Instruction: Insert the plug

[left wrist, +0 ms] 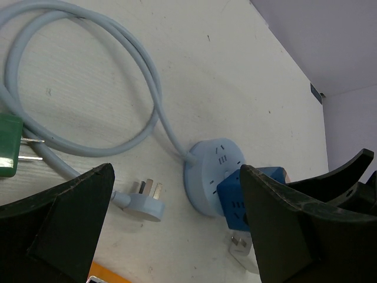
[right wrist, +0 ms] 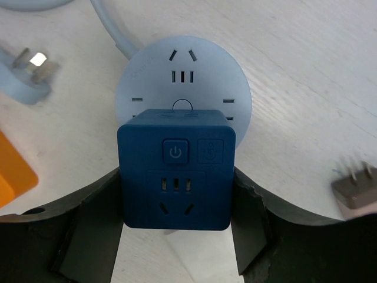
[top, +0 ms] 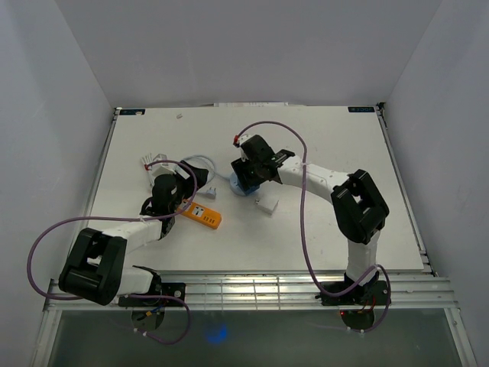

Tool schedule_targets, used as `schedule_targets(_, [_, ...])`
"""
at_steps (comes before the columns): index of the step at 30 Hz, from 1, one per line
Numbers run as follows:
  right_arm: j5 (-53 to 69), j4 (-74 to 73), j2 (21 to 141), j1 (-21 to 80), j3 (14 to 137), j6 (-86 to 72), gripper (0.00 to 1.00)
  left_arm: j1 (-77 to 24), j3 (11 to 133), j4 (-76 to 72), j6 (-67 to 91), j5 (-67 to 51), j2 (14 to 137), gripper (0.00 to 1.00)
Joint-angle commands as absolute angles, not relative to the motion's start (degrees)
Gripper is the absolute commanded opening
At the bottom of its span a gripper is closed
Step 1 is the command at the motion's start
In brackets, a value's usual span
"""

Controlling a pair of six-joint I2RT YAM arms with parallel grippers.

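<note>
Hovering over the bench (top: 321, 138), the left hand (left wrist: 177, 171) stood wide open, gripping nothing, with a green plug (left wrist: 9, 146) and an orange adapter (top: 202, 215) near it. A pale-blue cord plug (left wrist: 143, 200) lay just left of the round socket hub (right wrist: 182, 71). The right hand (right wrist: 175, 203) clamped the blue cube plug (right wrist: 175, 150) by its sides over that hub; whether it was seated could not be told. A small loose plug (right wrist: 355, 187) lay farther right.

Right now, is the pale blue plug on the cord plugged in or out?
Out. The pale blue three-pin plug lies loose on the white table, pins bare.
</note>
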State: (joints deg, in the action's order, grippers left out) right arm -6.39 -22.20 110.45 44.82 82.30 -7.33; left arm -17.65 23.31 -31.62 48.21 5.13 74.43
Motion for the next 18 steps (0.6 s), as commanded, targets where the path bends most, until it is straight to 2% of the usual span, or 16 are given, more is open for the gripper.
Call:
schedule_targets(1, [-12.7,-38.3,114.2,42.0,75.1,-7.6,0.08,-17.8,25.1,-31.2,47.1,5.3,74.2,0.98])
schedule_targets(5, [-12.7,-38.3,112.2,42.0,74.3,-6.6,0.11,-17.8,25.4,-31.2,46.8,4.8,74.6,0.98])
schedule_targets(14, [-16.8,-41.9,108.8,42.1,71.2,-4.9,0.09,-17.8,26.4,-29.8,44.4,4.7,74.7,0.98])
schedule_targets(17, [-16.9,-41.0,106.9,41.8,69.2,-5.4,0.27,-17.8,28.0,-26.5,44.0,6.1,75.1,0.98])
schedule_targets(18, [-16.3,-40.4,105.4,41.7,68.6,-5.4,0.43,-17.8,28.5,-25.7,43.9,7.0,75.4,0.98])
